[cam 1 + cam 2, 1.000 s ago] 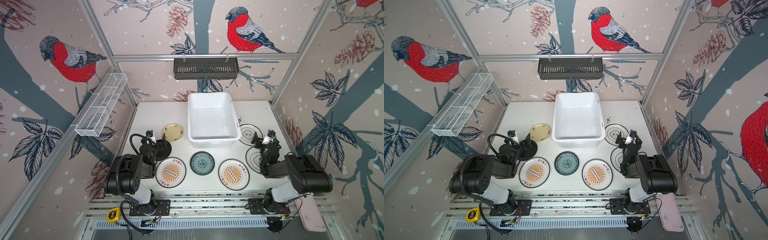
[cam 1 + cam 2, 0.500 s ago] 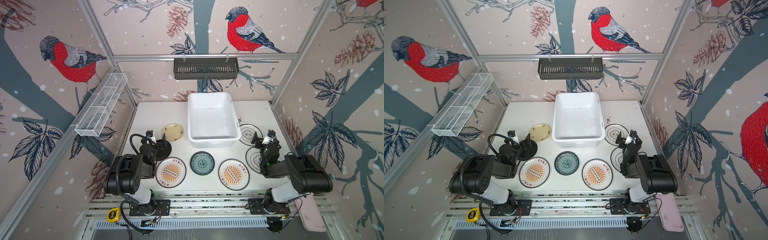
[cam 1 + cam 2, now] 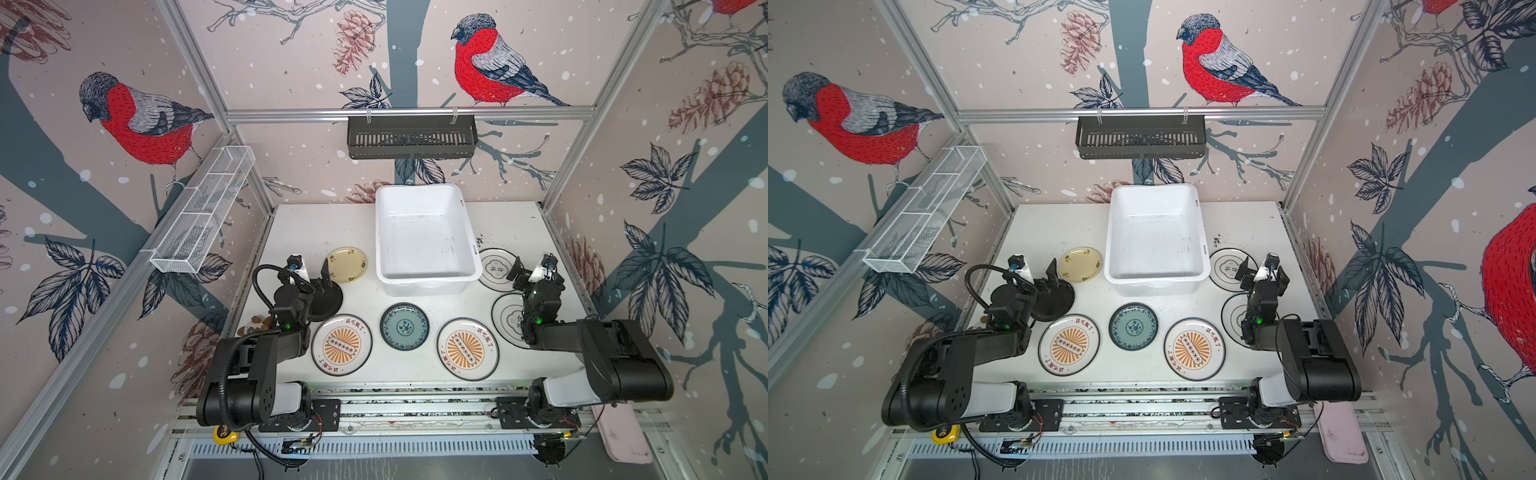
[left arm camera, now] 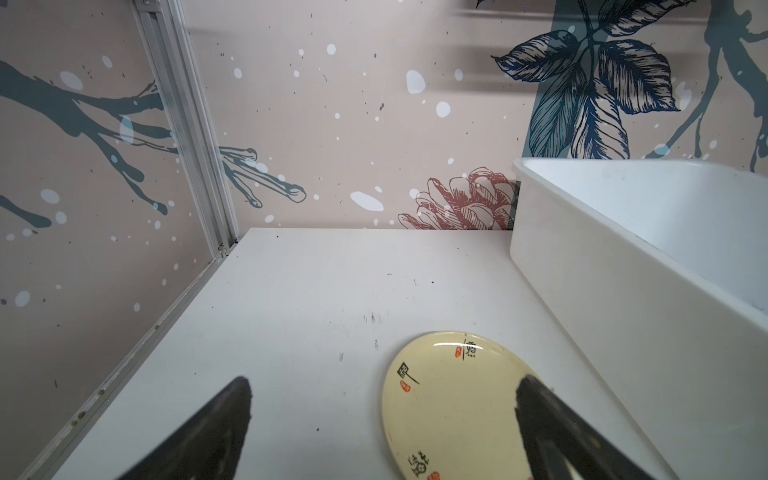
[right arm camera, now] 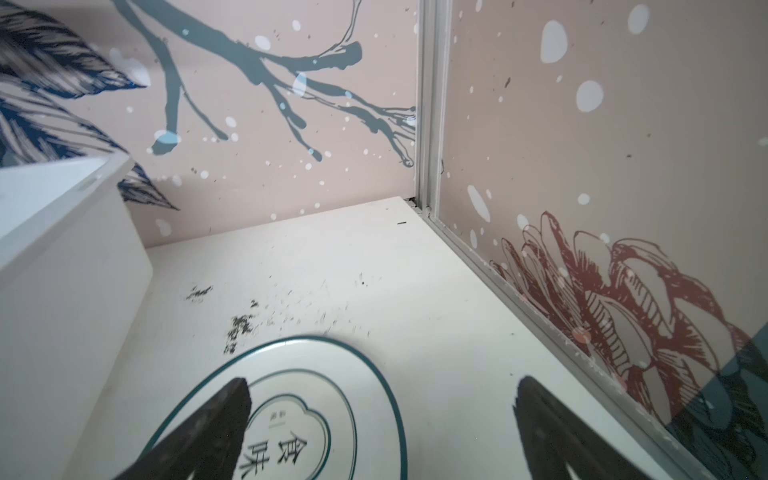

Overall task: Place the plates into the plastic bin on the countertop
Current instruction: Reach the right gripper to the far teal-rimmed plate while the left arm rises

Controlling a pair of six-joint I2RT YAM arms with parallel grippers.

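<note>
On the countertop (image 3: 311,232), a plate (image 5: 299,365) reads 食味; left tool (image 4: 384,382) and right tool (image 5: 382,382) stand apart.

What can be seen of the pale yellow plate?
The pale yellow plate is round and glossy, like glazed ceramic, with black characters and red seal marks near its rim. It lies flat on the countertop, left of the plastic bin and apart from it. The open left gripper hangs over its edge.

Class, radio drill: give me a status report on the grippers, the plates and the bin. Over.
Left gripper, right gripper: jaws open, empty. Seven plates all on countertop; plastic bin empty. Nothing blocking the bin.
</note>
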